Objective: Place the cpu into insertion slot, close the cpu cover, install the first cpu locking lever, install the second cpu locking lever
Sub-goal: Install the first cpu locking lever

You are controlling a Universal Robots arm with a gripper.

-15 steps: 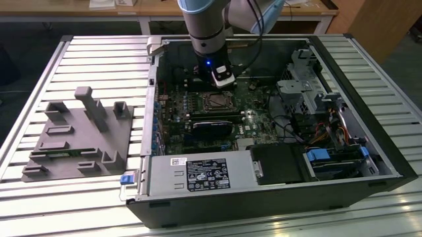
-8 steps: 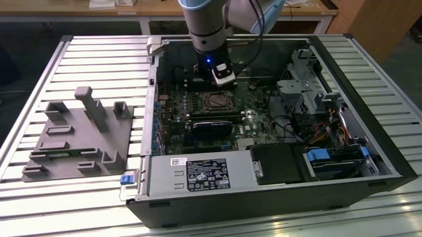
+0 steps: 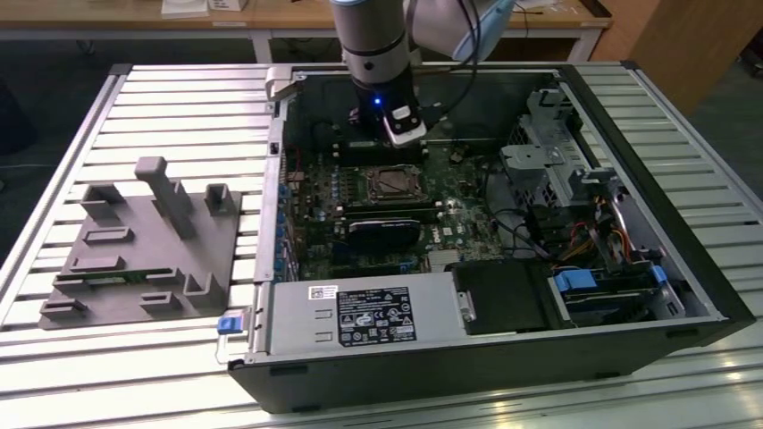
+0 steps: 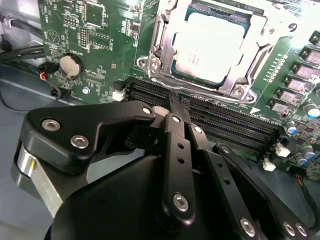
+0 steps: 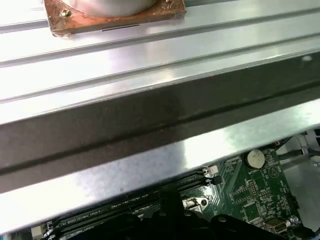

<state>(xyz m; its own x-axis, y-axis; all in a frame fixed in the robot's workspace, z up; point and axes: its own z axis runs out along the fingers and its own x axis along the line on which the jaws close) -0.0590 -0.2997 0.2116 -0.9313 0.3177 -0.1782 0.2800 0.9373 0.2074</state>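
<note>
The cpu, a pale square chip, lies flat in the insertion slot on the green board. The silvery cpu cover lies down around the chip's edges, and I cannot make out how the locking levers stand. My gripper is shut with nothing in it. Its black tip hovers over the long black memory slots, a short way from the socket. In the exterior view the gripper hangs inside the open computer case, just behind the insertion slot.
A black graphics card sits in front of the socket, with the power supply and drive bays at the case's front. A grey fixture block stands on the slatted table at the exterior view's left. A coin battery sits on the board.
</note>
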